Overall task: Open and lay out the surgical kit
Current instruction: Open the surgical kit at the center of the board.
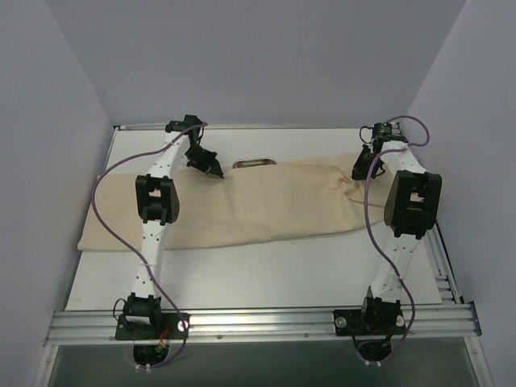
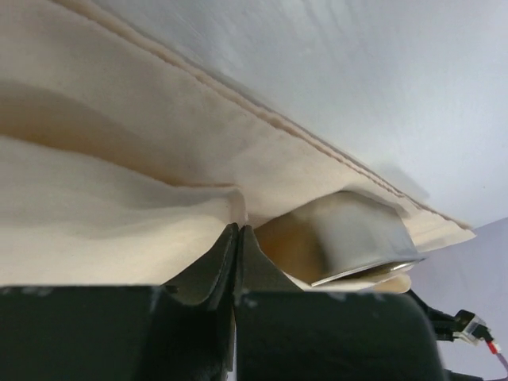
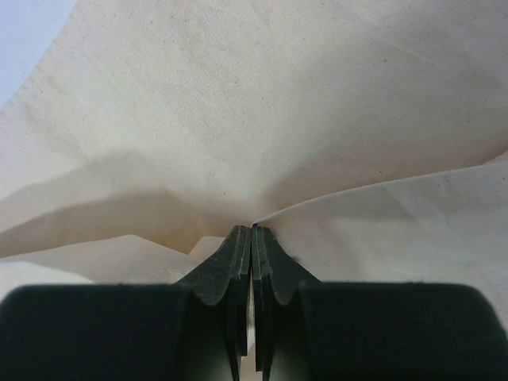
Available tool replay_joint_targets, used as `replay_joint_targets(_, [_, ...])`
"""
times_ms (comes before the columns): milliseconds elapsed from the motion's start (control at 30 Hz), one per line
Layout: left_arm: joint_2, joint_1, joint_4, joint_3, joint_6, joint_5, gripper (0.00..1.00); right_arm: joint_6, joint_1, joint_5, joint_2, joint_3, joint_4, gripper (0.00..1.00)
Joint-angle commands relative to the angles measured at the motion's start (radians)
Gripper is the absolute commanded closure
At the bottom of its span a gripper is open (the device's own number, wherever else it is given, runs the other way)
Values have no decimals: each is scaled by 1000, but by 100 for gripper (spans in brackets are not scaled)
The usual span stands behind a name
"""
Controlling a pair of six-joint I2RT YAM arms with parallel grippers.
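Looking down onto a white table closed in by pale lilac walls. Stretching across the table's middle from left to right, a beige cloth wrap, rumpled and folded over itself. Peeking out past the wrap's far edge, a shiny steel tray, only a strip of rim showing from above; in the left wrist view, showing one rounded corner with cloth draped over it. Hiding the tray's inside under the cloth, so not telling what is lying in it.

Reaching forward along the left side with the left arm, elbow raised, wrist bending down toward the wrap's far edge just beside the tray. Pinching a fold of cloth there with the left gripper, fingers closed tight together. Reaching forward on the right with the right arm, wrist dipping to the wrap's far right corner. Nipping a bunched ridge of cloth with the right gripper, fingers pressed together.
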Motion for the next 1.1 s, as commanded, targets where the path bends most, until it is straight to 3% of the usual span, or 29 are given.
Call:
replay_joint_targets(0, [-118,12,1,9,113,-71,98,0,-2,-12,-72,52,-61,100])
replay_joint_targets(267, [-228,-38,-38,-12,368,-174,98,21,-13,3,-112,78,-127,100])
replay_joint_targets(400, [-365,-78,-29,-162,481,-252,98,26,-23,55,-158,54,-171,100])
replay_joint_targets(600, [-665,-144,40,-544,580,-350,98,47,-65,143,-320,-51,-233,100])
replay_joint_targets(867, [-1085,-231,180,-1124,532,-299,96,75,-106,229,-554,-339,-280,100])
replay_joint_targets(1067, [-1322,-363,194,-1344,430,-296,95,136,-108,221,-678,-497,-326,100])
